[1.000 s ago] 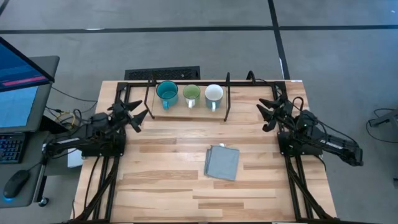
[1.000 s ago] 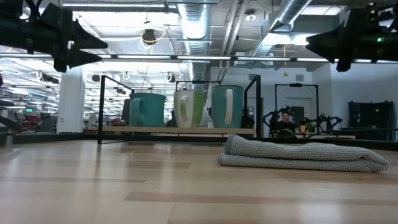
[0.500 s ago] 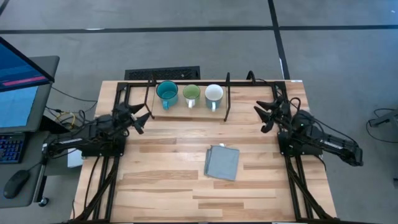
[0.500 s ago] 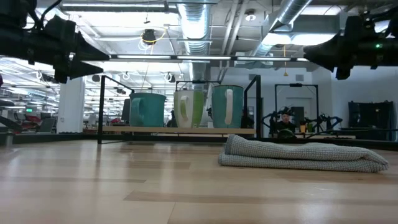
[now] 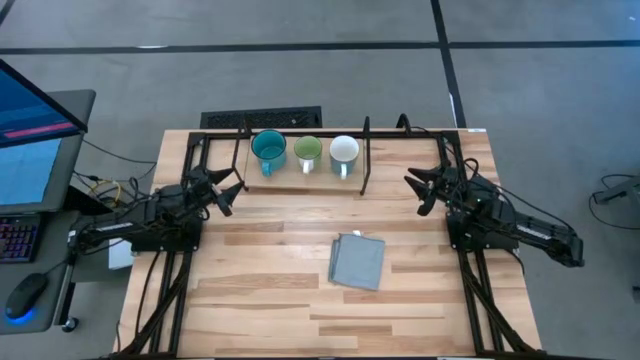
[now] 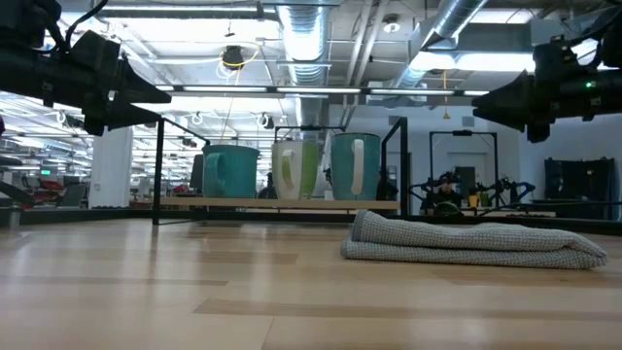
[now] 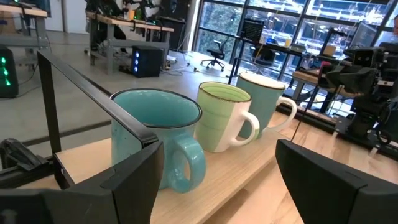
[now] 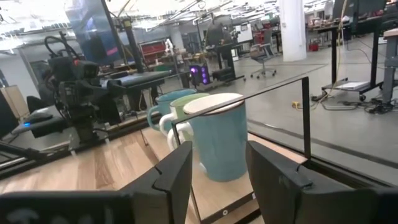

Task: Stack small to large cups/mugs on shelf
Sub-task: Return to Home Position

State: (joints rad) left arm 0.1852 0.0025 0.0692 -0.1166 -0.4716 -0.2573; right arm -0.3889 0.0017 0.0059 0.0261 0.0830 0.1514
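Slightly lowered, it seems, left gripper [image 5: 228, 190] and right gripper [image 5: 418, 191] flank the shelf [image 5: 285, 182] of mugs [image 5: 307, 152], jaws spread, cloth [image 5: 357, 261] well clear.

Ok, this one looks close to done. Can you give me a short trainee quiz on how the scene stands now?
1. List the mugs on the shelf, from the left arm's side to the right arm's.
2. True or false: the cloth lies on the shelf.
3. The left end effector and right end effector are: A both open and empty; B both shut; C left shut on a mug.

Key
1. teal mug, green mug, white mug.
2. False: it lies on the table, apart from the shelf.
3. A.
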